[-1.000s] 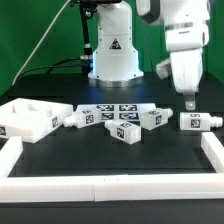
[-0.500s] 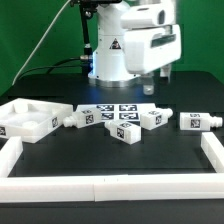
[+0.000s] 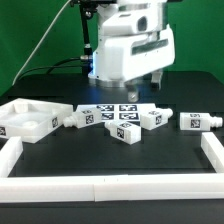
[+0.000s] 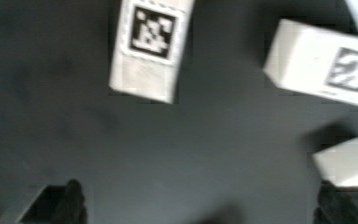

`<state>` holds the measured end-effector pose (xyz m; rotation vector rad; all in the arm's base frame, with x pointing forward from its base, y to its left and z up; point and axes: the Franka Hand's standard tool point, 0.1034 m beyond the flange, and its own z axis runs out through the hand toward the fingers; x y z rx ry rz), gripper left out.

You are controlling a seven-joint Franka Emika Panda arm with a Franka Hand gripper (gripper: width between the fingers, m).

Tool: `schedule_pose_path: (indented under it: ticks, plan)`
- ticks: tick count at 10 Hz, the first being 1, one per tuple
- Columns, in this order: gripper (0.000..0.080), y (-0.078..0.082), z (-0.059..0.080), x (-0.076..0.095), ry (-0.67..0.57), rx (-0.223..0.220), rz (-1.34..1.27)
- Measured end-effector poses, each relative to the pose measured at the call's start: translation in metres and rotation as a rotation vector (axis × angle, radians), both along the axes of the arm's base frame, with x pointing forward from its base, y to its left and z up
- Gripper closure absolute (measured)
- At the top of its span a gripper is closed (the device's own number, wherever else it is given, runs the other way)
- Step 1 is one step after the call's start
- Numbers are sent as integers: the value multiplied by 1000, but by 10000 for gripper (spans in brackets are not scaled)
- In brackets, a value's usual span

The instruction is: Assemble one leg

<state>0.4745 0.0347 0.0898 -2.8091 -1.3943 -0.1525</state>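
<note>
Several white legs with marker tags lie on the black table: one (image 3: 78, 117) to the left of the marker board, two (image 3: 125, 131) (image 3: 152, 119) near the middle, and one (image 3: 198, 120) at the exterior view's right. My gripper (image 3: 143, 88) hangs open and empty above bare table, clear of all parts. In the wrist view my gripper (image 4: 202, 205) is over bare table with dark fingertips (image 4: 60, 200) spread wide. That view shows one tagged leg (image 4: 149, 50), a second (image 4: 330, 65) and the corner of a third (image 4: 350, 160).
A large white square part (image 3: 25, 117) with a recess lies at the exterior view's left. A low white fence (image 3: 110, 186) borders the table's front and both sides. The robot base (image 3: 112, 55) stands at the back.
The arm has swung from above the rightmost leg toward the exterior view's left and turned. The gripper now hangs over bare table. No part has moved.
</note>
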Motion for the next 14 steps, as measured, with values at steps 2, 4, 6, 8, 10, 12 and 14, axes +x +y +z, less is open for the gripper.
schedule_pose_path:
  ticks: [2,4,6,8,10,12,14]
  plan:
    - [151,-19,-26,10,31,15,-158]
    - [151,-29,-50,7,51,20,-176]
    - [151,-28,-49,7,49,20,-174]
    - [151,-30,-66,0,77,24,-193]
    - [151,-36,-80,-2,85,26,-199]
    - [271,-35,-79,-2,85,26,-197]
    - [408,-35,-79,-2,85,26,-197]
